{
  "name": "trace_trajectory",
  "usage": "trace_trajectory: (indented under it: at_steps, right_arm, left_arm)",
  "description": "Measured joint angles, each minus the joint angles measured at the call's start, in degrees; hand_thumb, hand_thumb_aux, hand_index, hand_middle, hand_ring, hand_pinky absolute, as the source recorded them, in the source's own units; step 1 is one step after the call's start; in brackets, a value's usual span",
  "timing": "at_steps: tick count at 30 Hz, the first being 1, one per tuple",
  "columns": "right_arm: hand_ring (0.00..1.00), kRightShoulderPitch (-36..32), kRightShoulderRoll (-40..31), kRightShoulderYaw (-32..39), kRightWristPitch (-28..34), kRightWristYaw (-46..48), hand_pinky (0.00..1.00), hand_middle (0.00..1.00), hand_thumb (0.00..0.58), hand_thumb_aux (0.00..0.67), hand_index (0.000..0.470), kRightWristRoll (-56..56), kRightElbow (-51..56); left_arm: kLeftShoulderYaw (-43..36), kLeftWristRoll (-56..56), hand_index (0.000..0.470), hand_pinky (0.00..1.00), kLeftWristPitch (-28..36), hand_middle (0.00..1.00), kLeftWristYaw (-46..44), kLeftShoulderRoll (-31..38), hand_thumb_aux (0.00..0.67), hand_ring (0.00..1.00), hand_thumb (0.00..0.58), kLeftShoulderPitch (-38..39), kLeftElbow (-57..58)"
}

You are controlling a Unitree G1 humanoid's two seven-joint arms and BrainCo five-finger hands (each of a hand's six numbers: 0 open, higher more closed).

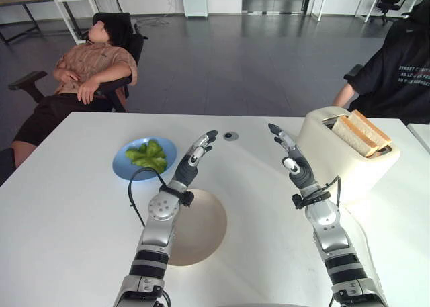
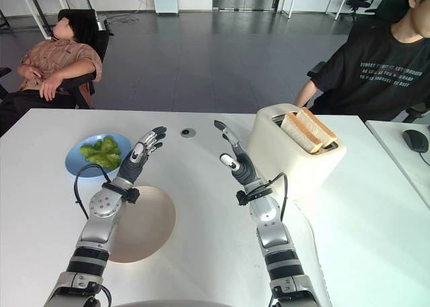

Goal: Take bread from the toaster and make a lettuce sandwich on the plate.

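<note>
Bread point(image 1: 363, 134) in toaster point(image 1: 363, 174), lettuce point(image 1: 148, 156) on dish point(image 1: 121, 166)

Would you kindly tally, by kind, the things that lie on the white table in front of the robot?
Plates: 2, a blue plate and a tan plate
Toaster: 1
Bread slices: 2, standing in the toaster
Lettuce heap: 1, on the blue plate
Small round disc: 1
Total: 7

The tabletop point(image 1: 67, 240) was white, the toaster point(image 1: 349, 167) cream. The bread slices point(image 1: 363, 134) were pale with golden-brown crusts. The lettuce point(image 1: 148, 156) was green on a light-blue plate point(image 1: 123, 167); the second plate point(image 1: 203, 230), tan.
</note>
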Motion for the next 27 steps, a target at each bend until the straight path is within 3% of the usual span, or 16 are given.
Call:
trace_trajectory:
  at_steps: [4, 14, 22, 27]
  right_arm:
    - [0.0, 0.43, 0.29, 0.57, 3.5, 2.7, 0.0, 0.0, 0.0, 0.0, 0.0, 2.26, -0.07]
    - [0.0, 0.34, -1.71, 0.5, 3.75, 2.64, 0.0, 0.0, 0.0, 0.0, 0.0, 0.43, -1.85]
    - [0.0, -16.91, -22.81, -8.58, 8.2, 1.65, 0.0, 0.0, 0.0, 0.0, 0.0, -11.11, -5.59]
    - [0.0, -19.1, -35.3, -10.14, 10.75, -3.02, 0.0, 0.0, 0.0, 0.0, 0.0, -24.46, -2.46]
  left_arm:
    - [-0.05, -0.03, 0.0, 0.0, -0.89, 0.0, -0.74, 0.04, 0.0, 0.0, 0.0, 0.12, -0.49]
    - [-0.41, 0.6, 0.0, 0.0, -1.57, 0.0, -1.45, 0.74, 0.0, 0.0, 0.0, 0.12, -1.46]
    - [-0.41, 3.35, 0.0, 0.0, -2.06, 0.0, -0.24, 3.89, 0.0, 0.0, 0.0, -0.18, -4.9]
    - [-0.55, 3.41, 0.0, 0.0, -2.07, 0.0, 0.22, 3.98, 0.0, 0.0, 0.0, -0.16, -5.38]
